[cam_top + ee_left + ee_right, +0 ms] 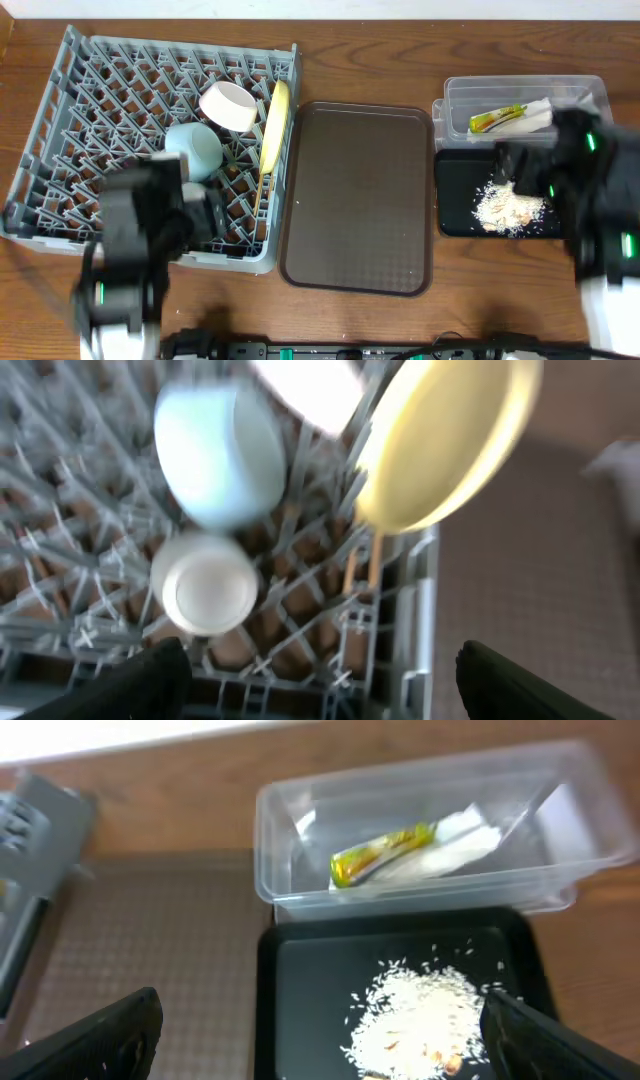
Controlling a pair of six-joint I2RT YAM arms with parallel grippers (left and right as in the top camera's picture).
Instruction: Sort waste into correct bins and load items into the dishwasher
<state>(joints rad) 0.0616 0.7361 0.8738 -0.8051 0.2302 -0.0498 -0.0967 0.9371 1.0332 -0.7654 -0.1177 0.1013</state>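
The grey dish rack point(60, 130) holds a white bowl point(230, 105), a light-blue bowl point(195, 148) and an upright pale-yellow plate point(274, 125). In the left wrist view the blue bowl point(215, 455), plate point(445, 440) and thin wooden chopsticks point(362, 565) show in the rack. My left gripper point(320, 695) is open and empty above the rack's front edge. The clear tub point(420, 902) holds the yellow-green wrapper point(385, 855) and white paper point(455, 845). The black tray point(300, 980) holds the rice crumbs point(430, 1015). My right gripper point(320, 1055) is open and empty above the black tray.
The brown serving tray point(358, 195) lies between the rack and the bins. A small white round cup-like thing point(205, 585) sits in the rack near my left gripper. The tub point(470, 95) stands behind the black tray point(458, 200) at the right.
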